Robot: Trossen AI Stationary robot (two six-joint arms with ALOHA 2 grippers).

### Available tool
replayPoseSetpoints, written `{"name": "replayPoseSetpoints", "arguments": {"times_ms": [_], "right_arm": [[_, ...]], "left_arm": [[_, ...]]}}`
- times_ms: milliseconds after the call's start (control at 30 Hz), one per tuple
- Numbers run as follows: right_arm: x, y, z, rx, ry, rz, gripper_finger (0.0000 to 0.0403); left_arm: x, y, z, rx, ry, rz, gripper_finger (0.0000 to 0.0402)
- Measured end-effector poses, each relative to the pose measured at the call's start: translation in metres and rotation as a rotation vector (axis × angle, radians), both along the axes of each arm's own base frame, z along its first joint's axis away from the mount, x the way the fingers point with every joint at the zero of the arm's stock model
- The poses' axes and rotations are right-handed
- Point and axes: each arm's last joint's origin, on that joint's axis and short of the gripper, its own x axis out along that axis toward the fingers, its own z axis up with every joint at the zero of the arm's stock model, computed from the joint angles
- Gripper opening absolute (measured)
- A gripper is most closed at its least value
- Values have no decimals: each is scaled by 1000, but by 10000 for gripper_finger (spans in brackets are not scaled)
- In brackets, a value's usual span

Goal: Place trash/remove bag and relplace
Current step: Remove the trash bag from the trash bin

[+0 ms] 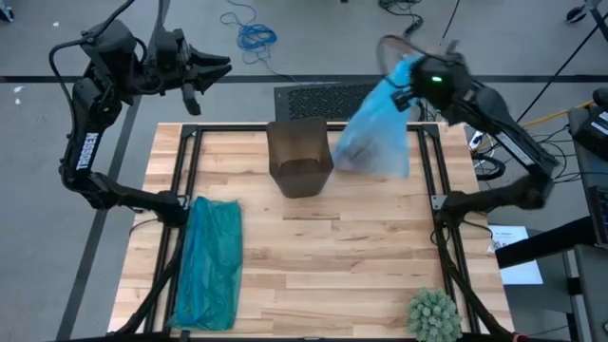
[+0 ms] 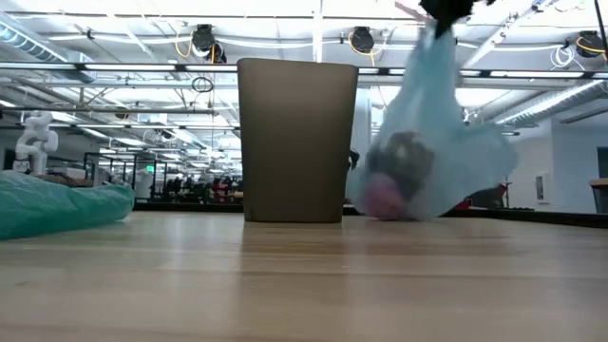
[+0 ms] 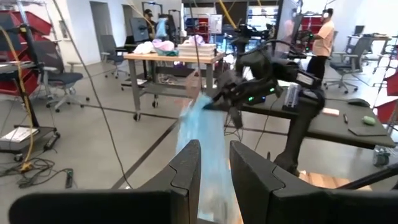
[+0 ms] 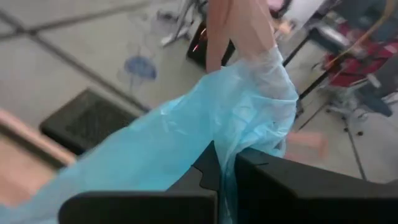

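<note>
The pale blue bag (image 1: 378, 133) hangs from my right gripper (image 1: 410, 78), which is shut on it above the table's far right part. Trash (image 2: 397, 169) shows as dark and pinkish lumps through the plastic at the bag's bottom. That bottom (image 2: 408, 211) is down at table level; whether it rests there I cannot tell. The dark bin (image 1: 300, 158) stands upright on its base just left of the bag, with no liner in it. My left gripper (image 1: 211, 68) waits open beyond the table's far left corner, touching nothing. My right gripper pinches the bag's gathered top (image 4: 231, 144) between its two fingers, several bunched layers together. The fingers slant downward from the far right. The bag hangs below them, its body drawn long and its filled bottom (image 2: 408, 190) bulging.
A darker teal bag (image 1: 209, 261) lies flat along the table's left side. A spiky green ball (image 1: 434, 313) sits at the near right corner. Black frame rails (image 1: 442, 204) run along the table's left, right and far sides. Bare wood (image 1: 332, 266) lies in the middle.
</note>
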Motion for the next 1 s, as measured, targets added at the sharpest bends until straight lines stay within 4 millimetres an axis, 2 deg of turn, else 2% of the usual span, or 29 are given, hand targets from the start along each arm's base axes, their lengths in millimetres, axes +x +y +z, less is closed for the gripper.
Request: {"name": "replayPoseSetpoints", "arguments": {"times_ms": [67, 133, 267, 367, 467, 567, 633, 733, 800, 900, 1000], "right_arm": [[-16, 6, 4, -54, -30, -16, 0], [-24, 11, 10, -97, -67, -15, 0], [-24, 12, 9, -81, -93, 4, 0], [-13, 6, -8, 8, -109, 41, 0], [-2, -1, -37, 101, -126, 53, 0], [9, -7, -62, 163, -226, 101, 0], [17, -9, -70, 177, -320, 167, 0], [32, -5, -55, 82, -497, 303, 0], [36, -1, -42, 25, -535, 356, 0], [36, -2, -32, -3, -512, 358, 0], [32, -6, -38, 39, -440, 298, 0]], "left_arm": [[0, 0, 0, -1, 0, 7, 83], [0, 0, 0, -1, 0, 10, 83], [0, 1, 0, -1, 0, 21, 83], [0, 1, 0, -2, 0, 26, 83], [1, 2, 0, -3, 2, 26, 83], [1, 2, -1, -5, 4, 26, 83], [1, 2, -1, -6, 5, 26, 83], [1, 2, -1, -6, 4, 31, 83], [1, 3, -1, -8, 4, 47, 83], [1, 3, -1, -8, 4, 60, 83], [1, 3, -1, -7, 3, 60, 83]]}}
